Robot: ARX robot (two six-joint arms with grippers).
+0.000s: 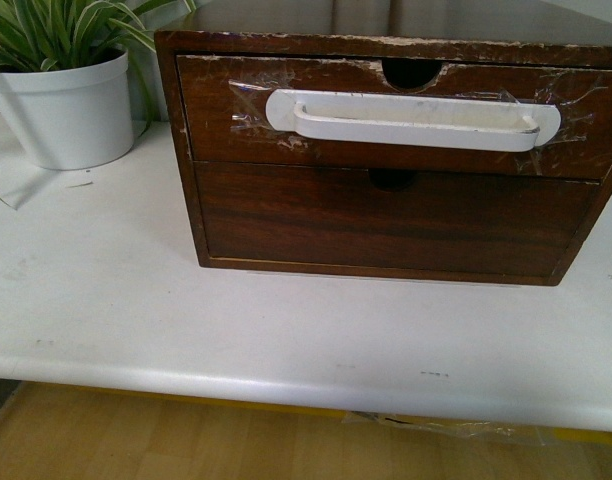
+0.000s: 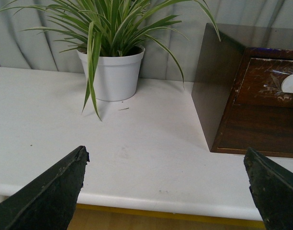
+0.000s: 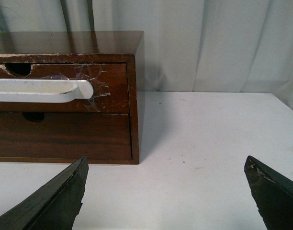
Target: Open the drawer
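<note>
upper drawer (image 1: 386, 150) sitting shut in the wooden chest (image 1: 172, 120), bar handle (image 1: 411, 118) running horizontally, right gripper (image 3: 166, 160) hanging spread and empty, facing the handle's end, likely nearer — left gripper (image 2: 165, 153) spread too, facing the potted plant (image 2: 113, 67)

The drawer (image 1: 386, 115), dark brown, white bar handle taped on; sits closed.

We can read no text, label, brand, number or sign in any view: none on the drawer (image 1: 216, 110), its white handle (image 1: 416, 118), the plant pot (image 1: 71, 115) or the counter (image 1: 136, 300).
</note>
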